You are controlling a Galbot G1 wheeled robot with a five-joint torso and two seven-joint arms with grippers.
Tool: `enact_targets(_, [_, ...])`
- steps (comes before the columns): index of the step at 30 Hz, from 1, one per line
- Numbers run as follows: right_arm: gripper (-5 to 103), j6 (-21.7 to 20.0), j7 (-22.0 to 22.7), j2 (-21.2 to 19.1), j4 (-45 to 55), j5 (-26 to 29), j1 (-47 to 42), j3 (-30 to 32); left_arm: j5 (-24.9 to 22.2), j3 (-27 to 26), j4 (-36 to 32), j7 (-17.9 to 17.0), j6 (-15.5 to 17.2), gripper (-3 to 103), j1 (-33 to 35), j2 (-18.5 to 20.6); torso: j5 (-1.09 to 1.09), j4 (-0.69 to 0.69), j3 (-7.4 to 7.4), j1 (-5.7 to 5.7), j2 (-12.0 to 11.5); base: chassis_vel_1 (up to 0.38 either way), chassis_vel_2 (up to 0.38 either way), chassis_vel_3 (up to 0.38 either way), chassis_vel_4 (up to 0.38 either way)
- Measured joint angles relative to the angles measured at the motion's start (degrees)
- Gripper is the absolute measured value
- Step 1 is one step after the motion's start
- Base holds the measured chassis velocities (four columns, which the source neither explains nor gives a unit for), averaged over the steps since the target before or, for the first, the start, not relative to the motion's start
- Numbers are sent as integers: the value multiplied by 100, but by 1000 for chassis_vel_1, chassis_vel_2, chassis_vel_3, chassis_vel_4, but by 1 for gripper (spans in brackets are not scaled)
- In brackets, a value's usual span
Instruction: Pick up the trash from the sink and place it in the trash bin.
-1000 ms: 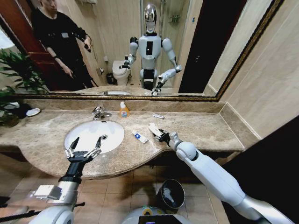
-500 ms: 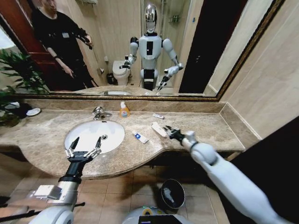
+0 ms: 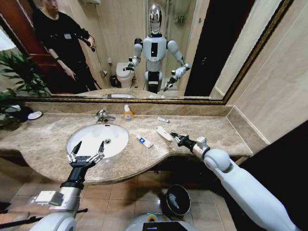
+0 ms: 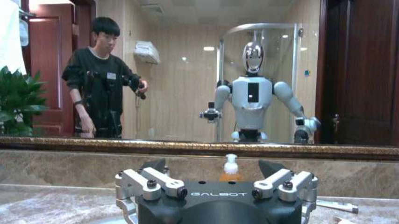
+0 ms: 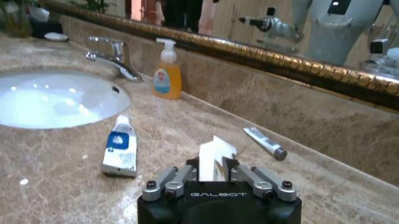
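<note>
Head high; wrists low, mirror-facing.

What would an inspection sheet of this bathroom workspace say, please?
Surface: beige marble counter, white sink set in it.
Job's things: flat white packet, white-and-blue packet and tiny white tube on the counter right of the sink; trash bin on the floor below.
Clutter: soap bottle beside the tap; plant far left.
Grippers: left gripper open above the sink's front rim; right gripper at the flat white packet.
Cables: nothing seen.
Surroundings: wall mirror, person reflected.
</note>
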Motion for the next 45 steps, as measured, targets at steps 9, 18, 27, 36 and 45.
enact_targets(9, [56, -94, 348, 301, -449, -137, 446, -621, 0, 0, 0, 0, 0, 100, 0, 0, 0, 0, 0, 0, 0, 0, 0, 0, 0])
enact_targets(18, [89, -133, 464, 435, -926, -173, 848, -944, 0, 0, 0, 0, 0, 100, 0, 0, 0, 0, 0, 0, 0, 0, 0, 0, 0])
enact_targets(27, [68, -170, 596, 482, -1116, -170, 1024, -1069, 0, 0, 0, 0, 0, 100, 0, 0, 0, 0, 0, 0, -1, 0, 0, 0, 0])
enact_targets(36, [41, -123, 594, 467, -1185, -150, 1038, -1061, 0, 0, 0, 0, 0, 100, 0, 0, 0, 0, 0, 0, -1, 0, 0, 0, 0])
enact_targets(45, [8, 18, 665, 490, -1002, -87, 851, -774, 0, 0, 0, 0, 0, 100, 0, 0, 0, 1, 1, 1, -2, 0, 0, 0, 0])
